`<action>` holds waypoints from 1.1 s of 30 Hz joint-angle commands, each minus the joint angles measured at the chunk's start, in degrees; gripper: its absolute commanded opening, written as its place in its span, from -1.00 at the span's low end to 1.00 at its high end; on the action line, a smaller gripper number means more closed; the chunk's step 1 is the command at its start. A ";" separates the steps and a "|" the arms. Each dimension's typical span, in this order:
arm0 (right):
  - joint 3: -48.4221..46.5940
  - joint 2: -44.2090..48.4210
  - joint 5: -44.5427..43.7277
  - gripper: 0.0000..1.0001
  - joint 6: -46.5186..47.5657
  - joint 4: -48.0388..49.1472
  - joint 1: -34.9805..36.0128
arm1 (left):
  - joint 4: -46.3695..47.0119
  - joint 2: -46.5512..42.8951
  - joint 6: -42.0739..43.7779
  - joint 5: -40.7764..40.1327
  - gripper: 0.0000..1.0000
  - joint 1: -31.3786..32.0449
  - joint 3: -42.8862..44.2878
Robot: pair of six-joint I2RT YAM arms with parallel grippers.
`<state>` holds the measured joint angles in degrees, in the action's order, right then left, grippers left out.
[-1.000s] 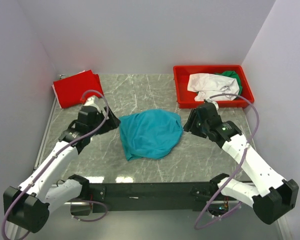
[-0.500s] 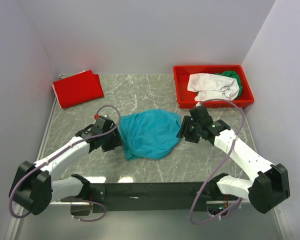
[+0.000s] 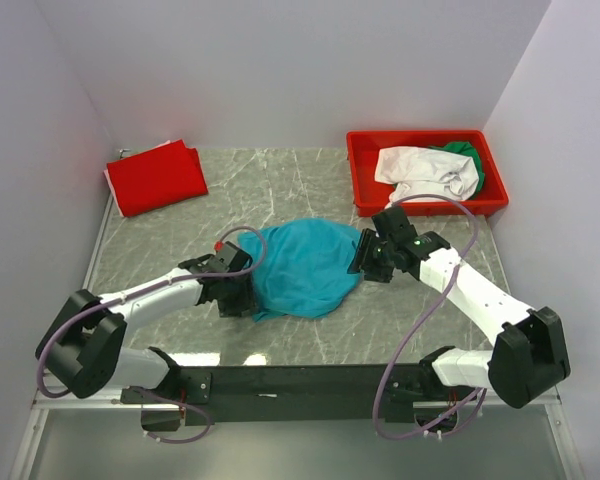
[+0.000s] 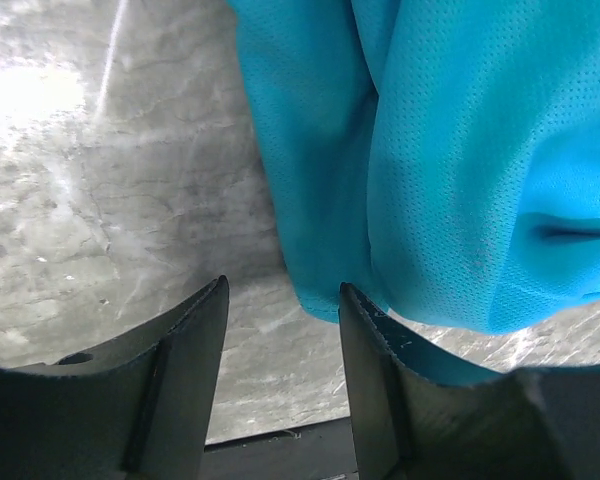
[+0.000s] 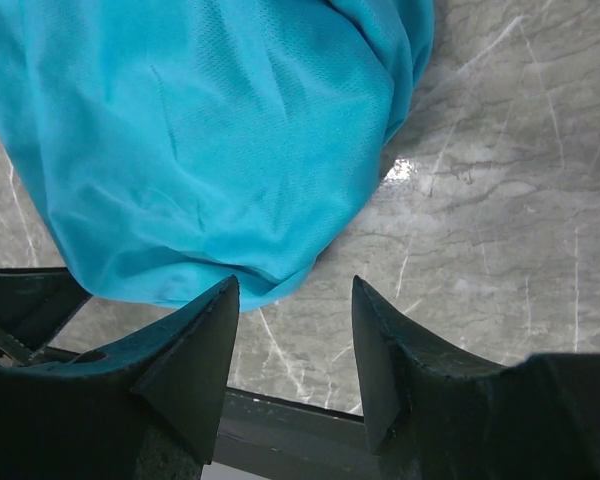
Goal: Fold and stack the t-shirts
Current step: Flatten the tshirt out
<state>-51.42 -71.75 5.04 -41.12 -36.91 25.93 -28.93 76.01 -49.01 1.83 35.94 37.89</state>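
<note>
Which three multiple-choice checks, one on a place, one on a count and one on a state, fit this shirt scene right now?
1. The white t-shirt lies: A in the middle; B in the red bin; C at the far left corner.
2. T-shirts outside the bin: A one; B three; C two.
3. The red t-shirt is: A folded flat; B crumpled; C draped over the bin.
1 B: bin walls surround it. 2 C: only the teal t-shirt and the red one. 3 A: a neat flat rectangle.
</note>
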 commanded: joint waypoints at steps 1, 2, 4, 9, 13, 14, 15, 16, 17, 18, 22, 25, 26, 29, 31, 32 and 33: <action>-2.28 -0.76 0.50 0.11 -0.54 1.31 -0.09 | 1.59 1.15 -0.12 1.86 0.08 0.62 0.70; -2.11 -1.20 0.50 0.11 -0.45 1.31 -0.09 | 1.77 1.42 -0.12 2.04 0.08 0.71 0.69; -1.93 -1.55 0.59 0.11 -0.36 1.48 -0.18 | 2.64 2.65 -0.12 2.39 0.08 0.97 0.69; -2.72 -2.78 1.03 0.10 0.43 1.22 -0.18 | 2.91 5.46 -0.29 2.92 0.01 1.41 1.66; -3.42 -3.66 1.03 0.10 1.40 0.78 -0.18 | 3.00 7.92 -0.82 3.36 -0.43 1.85 2.10; -3.43 -3.66 1.11 0.10 1.57 0.70 -0.09 | 2.65 8.28 -0.99 3.27 -0.55 1.85 2.36; -3.34 -3.75 1.11 0.10 1.66 0.61 -0.09 | 2.47 8.63 -1.00 2.92 -0.69 1.94 2.36; -3.25 -3.58 1.20 0.10 1.92 0.61 -0.18 | 2.21 8.89 -1.08 2.57 -0.98 1.94 2.45; -3.08 -3.58 1.20 0.10 2.01 0.61 -0.18 | 1.16 8.72 -1.08 2.22 -0.99 1.94 2.89; -3.07 -3.49 1.12 0.10 2.19 0.61 -0.18 | 0.28 8.37 -1.00 1.35 -0.99 1.94 3.41; -2.64 -3.23 0.59 0.10 2.98 0.61 -0.18 | -7.36 2.85 -0.12 -6.89 -0.99 1.07 8.50; -1.85 -3.31 0.50 0.10 2.98 1.66 -0.27 | -12.64 -2.07 0.15 -11.03 -0.99 -2.26 13.87; -1.50 -3.57 0.76 0.10 2.81 2.18 -0.27 | -13.51 -3.48 0.23 -11.66 -0.99 -3.33 16.14; -0.18 -4.80 1.55 0.10 2.28 4.38 -0.18 | -13.18 -7.62 0.85 -11.94 -0.99 -7.72 18.70; 0.26 -5.94 1.99 0.10 1.93 5.78 -0.18 | -11.78 -9.03 1.64 -10.53 -0.99 -11.22 19.15; 0.35 -6.38 1.91 0.11 1.84 6.05 -0.18 | -11.33 -9.12 2.08 -8.96 -0.99 -12.29 18.98; 0.53 -6.65 1.56 0.11 1.66 6.75 -0.18 | -10.72 -9.30 2.43 -8.16 -0.99 -13.08 18.80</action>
<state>-51.75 -77.25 6.50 -39.16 -33.61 25.93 -39.22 67.09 -48.66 -6.92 25.06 56.25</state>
